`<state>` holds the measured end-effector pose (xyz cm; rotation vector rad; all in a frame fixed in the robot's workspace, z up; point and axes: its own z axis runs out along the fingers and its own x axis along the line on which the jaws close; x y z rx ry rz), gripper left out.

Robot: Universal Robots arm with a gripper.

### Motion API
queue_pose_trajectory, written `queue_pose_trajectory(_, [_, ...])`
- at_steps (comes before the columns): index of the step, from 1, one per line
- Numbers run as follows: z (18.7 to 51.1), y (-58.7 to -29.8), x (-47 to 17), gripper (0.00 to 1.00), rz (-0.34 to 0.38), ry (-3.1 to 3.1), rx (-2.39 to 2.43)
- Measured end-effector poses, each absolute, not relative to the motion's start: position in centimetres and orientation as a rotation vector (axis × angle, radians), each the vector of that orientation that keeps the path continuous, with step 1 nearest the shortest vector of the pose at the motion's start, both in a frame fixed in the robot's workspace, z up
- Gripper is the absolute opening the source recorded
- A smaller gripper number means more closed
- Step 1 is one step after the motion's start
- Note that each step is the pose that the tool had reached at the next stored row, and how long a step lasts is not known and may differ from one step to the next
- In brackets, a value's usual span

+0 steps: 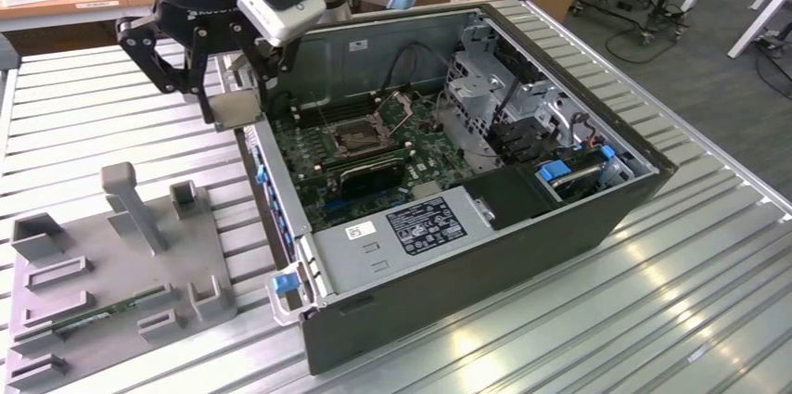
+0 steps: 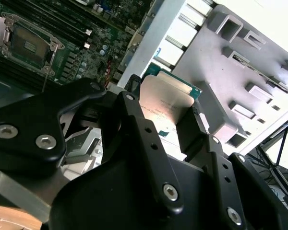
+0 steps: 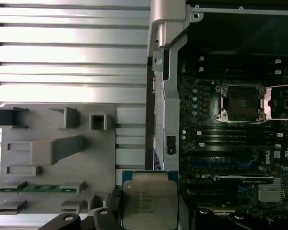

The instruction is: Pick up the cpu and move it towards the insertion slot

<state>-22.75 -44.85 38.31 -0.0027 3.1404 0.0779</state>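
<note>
My black fingers (image 2: 145, 136) are sitting closest to the lens in the second wrist view, and my gripper (image 2: 164, 114) is clamping the cpu (image 2: 165, 96) by two opposite edges, its silvery-beige face turned up and its other two edges hanging free. In the first wrist view the chip is hovering right over the line where the grey tray (image 3: 57, 158) is giving way to the case wall (image 3: 168, 96) of the open computer case (image 1: 495, 255), so I am straddling that upright metal edge. The insertion slot (image 3: 242, 102) is lying well apart from me, deeper inside on the green board, its shiny frame ringing a dark, uncovered centre. Between me and it the board is showing low parts and long black memory rails. In the exterior view the case is lying open-side up on the slatted table (image 1: 99, 125), leaving open room above the socket, while cables and a drive cage are crowding the exterior view's right of it. A green memory stick (image 3: 38, 188) is resting in a tray recess.
</note>
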Motion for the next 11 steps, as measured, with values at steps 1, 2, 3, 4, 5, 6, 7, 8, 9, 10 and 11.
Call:
queue_pose_trajectory(1, [38.31,-44.85,-22.62,0.55,0.078,3.140,-0.003])
queue_pose_trajectory(2, [38.32,-44.84,-22.50,0.55,0.078,3.140,-0.003])
queue_pose_trajectory(3, [38.32,-44.84,-22.37,0.55,0.078,3.140,-0.003])
queue_pose_trajectory(4, [38.32,-44.85,-22.25,0.55,0.078,3.140,-0.003])
queue_pose_trajectory(5, [38.32,-44.85,-22.13,0.55,0.078,3.140,-0.003])
queue_pose_trajectory(6, [38.32,-44.85,-22.02,0.55,0.078,3.140,-0.003])
queue_pose_trajectory(7, [38.32,-44.85,-21.95,0.55,0.078,3.140,-0.003])
queue_pose_trajectory(8, [38.32,-44.85,-21.90,0.55,0.078,3.140,-0.003])
queue_pose_trajectory(9, [38.32,-44.85,-21.89,0.55,0.078,3.140,-0.003])
queue_pose_trajectory(10, [38.32,-44.85,-21.87,0.55,0.078,3.140,-0.003])
queue_pose_trajectory(11, [38.32,-44.85,-21.86,0.55,0.078,3.140,-0.003])
